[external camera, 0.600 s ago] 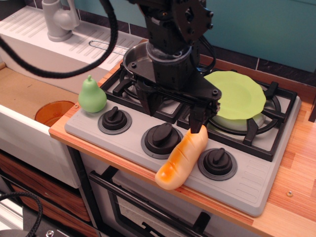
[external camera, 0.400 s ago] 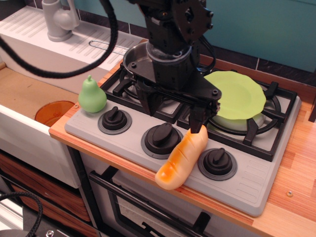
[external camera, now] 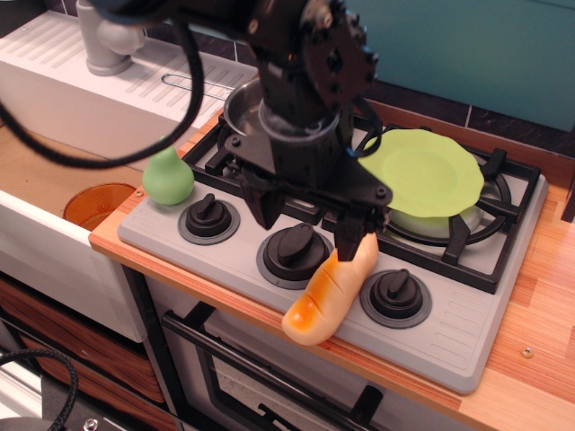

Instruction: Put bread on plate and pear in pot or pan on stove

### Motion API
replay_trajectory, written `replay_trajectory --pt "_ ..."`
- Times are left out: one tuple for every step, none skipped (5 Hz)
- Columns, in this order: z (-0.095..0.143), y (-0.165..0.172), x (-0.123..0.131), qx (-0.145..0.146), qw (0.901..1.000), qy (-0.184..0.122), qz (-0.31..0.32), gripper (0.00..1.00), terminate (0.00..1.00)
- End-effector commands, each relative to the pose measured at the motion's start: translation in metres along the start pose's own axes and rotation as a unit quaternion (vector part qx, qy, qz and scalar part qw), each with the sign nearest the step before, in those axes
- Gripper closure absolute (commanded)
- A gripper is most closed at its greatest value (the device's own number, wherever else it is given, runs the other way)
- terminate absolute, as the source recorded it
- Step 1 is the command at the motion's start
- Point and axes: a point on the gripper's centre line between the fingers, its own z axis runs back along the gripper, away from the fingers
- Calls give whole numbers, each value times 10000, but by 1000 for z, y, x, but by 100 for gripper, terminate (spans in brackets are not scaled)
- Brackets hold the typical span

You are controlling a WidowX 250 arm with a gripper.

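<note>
The bread [external camera: 325, 294] lies slanted over the front of the stove [external camera: 454, 325], between the middle and right knobs, its orange end past the front edge. My gripper [external camera: 304, 226] is open, low over the middle knob. Its right finger [external camera: 347, 241] is at the bread's pale upper end. The lime-green plate [external camera: 429, 171] sits on the right burner. The pear [external camera: 167, 179] stands at the stove's left corner, its stem hidden behind the arm. The steel pot [external camera: 241, 106] is on the back-left burner, mostly hidden by the arm.
An orange translucent cup [external camera: 96, 204] sits in the sink area left of the stove. A grey faucet [external camera: 106, 38] and white drainboard [external camera: 54, 67] are at the back left. Three black knobs line the stove front. Wooden counter [external camera: 539, 296] runs along the right.
My gripper has barely moved, and its right finger is still at the bread's upper end. The bread, pear and plate have not moved.
</note>
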Motion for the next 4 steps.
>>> replay_trajectory --pt "-6 -6 -2 8 9996 -291 26 0 0" --pt "-12 -7 -5 -4 9994 -346 24 0 0" --pt "-18 -7 -10 -49 9992 -405 22 0 0" --pt "-24 -8 -15 -57 9989 -462 32 0 0"
